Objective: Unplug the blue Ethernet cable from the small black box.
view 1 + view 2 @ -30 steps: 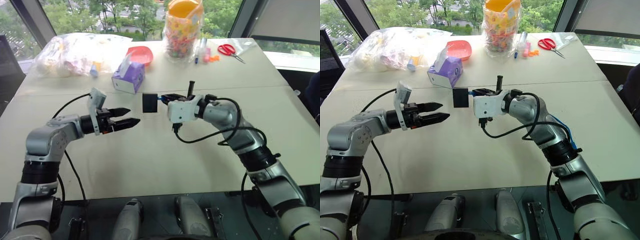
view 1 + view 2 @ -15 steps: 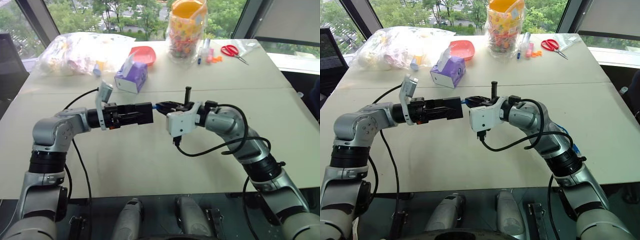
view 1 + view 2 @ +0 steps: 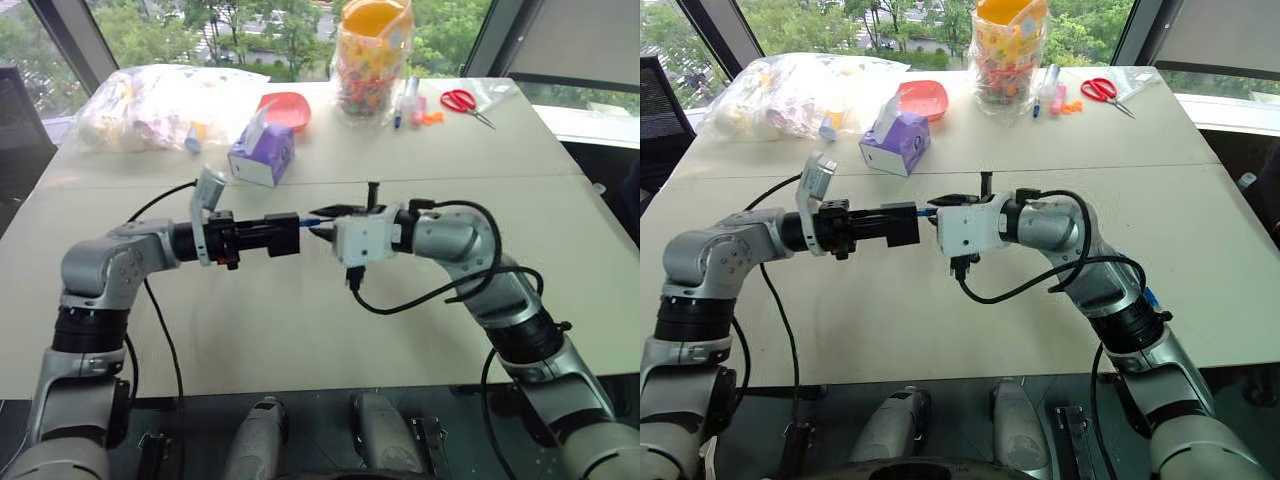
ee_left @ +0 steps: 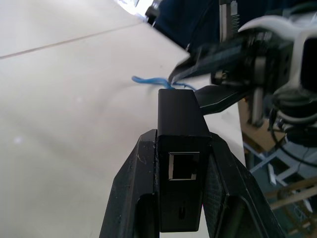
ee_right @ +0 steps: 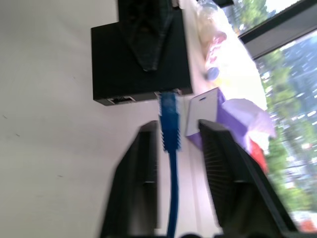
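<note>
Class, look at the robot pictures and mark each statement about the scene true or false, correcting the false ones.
1. The left gripper is shut on the small black box. True.
2. The blue Ethernet cable runs between the right gripper fingers. True.
3. The red scissors lie beside the tissue box. False: they lie far off, at the table's far right.
4. The black box rests on the table. False: it is held above it.

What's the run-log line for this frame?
left gripper: shut on small black box | right gripper: open around blue Ethernet cable | plug: at box port, seating unclear | both held above table
</note>
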`<state>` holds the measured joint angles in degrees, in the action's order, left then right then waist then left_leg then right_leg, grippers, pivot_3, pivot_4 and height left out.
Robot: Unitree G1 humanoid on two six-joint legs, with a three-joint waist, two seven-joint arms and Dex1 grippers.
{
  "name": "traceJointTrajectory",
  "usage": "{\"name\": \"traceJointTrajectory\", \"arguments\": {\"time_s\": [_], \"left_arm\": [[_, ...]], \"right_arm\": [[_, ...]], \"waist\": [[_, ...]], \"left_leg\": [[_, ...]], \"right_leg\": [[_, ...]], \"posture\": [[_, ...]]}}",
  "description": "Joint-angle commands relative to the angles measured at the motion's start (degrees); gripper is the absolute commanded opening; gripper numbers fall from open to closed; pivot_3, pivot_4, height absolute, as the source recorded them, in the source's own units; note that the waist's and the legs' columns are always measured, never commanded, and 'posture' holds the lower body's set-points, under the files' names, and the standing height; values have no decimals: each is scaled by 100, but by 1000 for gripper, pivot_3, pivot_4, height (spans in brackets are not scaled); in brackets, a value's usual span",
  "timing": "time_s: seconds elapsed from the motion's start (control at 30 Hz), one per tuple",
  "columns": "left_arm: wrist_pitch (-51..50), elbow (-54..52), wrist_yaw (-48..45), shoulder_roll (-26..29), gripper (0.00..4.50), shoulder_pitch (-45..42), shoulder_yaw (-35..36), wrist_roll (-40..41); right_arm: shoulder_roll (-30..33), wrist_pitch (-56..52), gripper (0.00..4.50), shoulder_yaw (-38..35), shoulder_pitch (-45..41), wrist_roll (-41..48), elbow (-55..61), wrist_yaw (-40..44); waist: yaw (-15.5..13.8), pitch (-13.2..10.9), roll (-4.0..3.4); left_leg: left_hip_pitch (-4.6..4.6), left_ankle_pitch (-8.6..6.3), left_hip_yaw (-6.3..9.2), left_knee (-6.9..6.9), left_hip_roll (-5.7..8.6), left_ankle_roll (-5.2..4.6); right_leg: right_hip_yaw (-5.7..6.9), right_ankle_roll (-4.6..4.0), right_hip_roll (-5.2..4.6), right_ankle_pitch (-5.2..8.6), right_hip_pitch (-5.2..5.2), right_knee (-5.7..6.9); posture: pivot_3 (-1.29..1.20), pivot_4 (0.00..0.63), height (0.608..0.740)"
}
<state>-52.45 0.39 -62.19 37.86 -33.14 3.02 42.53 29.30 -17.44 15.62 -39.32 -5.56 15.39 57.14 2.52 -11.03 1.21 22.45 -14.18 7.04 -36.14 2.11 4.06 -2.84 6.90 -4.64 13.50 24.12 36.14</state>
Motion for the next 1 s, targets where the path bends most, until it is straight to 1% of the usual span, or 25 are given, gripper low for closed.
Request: {"name": "traceJointTrajectory", "arguments": {"time_s": [0.03,0.07,0.13,0.17,0.27,0.43,0.57,0.73,0.77,0.83,1.0], "left_arm": [[1,-179,-320,215,502,-34,2,73],[18,-204,-404,264,502,-33,-22,75],[52,-291,-572,362,502,-33,-69,71],[62,-316,-624,391,502,-36,-80,71],[89,-369,-715,424,502,-84,-97,78],[75,-377,-689,379,502,-166,-104,93],[42,-410,-663,370,502,-200,-86,133],[23,-457,-631,360,502,-163,-89,152],[15,-471,-624,361,502,-154,-86,160],[2,-491,-615,364,502,-140,-80,171],[-10,-556,-608,382,502,-83,-72,183]], "right_arm": [[-206,-2110,3421,-887,-543,1671,348,378],[-333,-2684,3845,-1151,-710,2093,259,328],[-497,-3979,3845,-1614,-1056,2848,-87,260],[-516,-4406,3845,-1733,-1160,3098,-188,226],[-352,-5204,3845,-1576,-1193,3557,-325,330],[-357,-5558,3845,-1312,-1159,3913,-397,167],[-484,-5360,3845,-1050,-1150,3852,-584,-104],[-585,-5274,3845,-930,-1214,3936,-670,-257],[-592,-5257,3332,-904,-1219,3941,-678,-282],[-589,-5229,2569,-845,-1229,3953,-695,-305],[-515,-5221,2569,-752,-1239,4024,-687,-262]], "waist": [[-1,0,0],[-2,0,0],[3,0,0],[-1,0,-1],[-17,0,-1],[0,-1,-1],[14,0,-1],[6,0,-1],[5,0,-1],[0,0,-1],[5,0,-1]], "left_leg": [[0,0,0,0,0,0],[0,0,2,0,0,0],[-1,0,4,1,-1,0],[-1,0,4,2,-1,-1],[-1,-1,5,4,0,-1],[3,-2,1,4,0,-3],[2,-2,-2,3,-1,-3],[4,-2,-2,3,-1,-3],[4,-2,-2,3,0,-3],[4,-2,-2,3,0,-3],[4,-2,-2,3,0,-3]], "right_leg": [[0,0,0,0,-1,0],[1,-1,0,0,-1,0],[2,-1,0,0,-1,0],[1,-1,0,0,-1,0],[3,-2,0,1,-1,-2],[2,-1,0,1,3,-3],[2,0,0,0,3,-2],[2,0,0,0,7,-1],[1,0,0,0,7,-1],[2,1,0,0,7,-1],[1,1,0,0,7,-1]], "posture": [[0,150,740],[0,150,740],[0,150,740],[0,150,740],[0,150,740],[0,150,740],[0,150,740],[0,150,740],[0,150,740],[0,150,740],[0,150,740]]}}
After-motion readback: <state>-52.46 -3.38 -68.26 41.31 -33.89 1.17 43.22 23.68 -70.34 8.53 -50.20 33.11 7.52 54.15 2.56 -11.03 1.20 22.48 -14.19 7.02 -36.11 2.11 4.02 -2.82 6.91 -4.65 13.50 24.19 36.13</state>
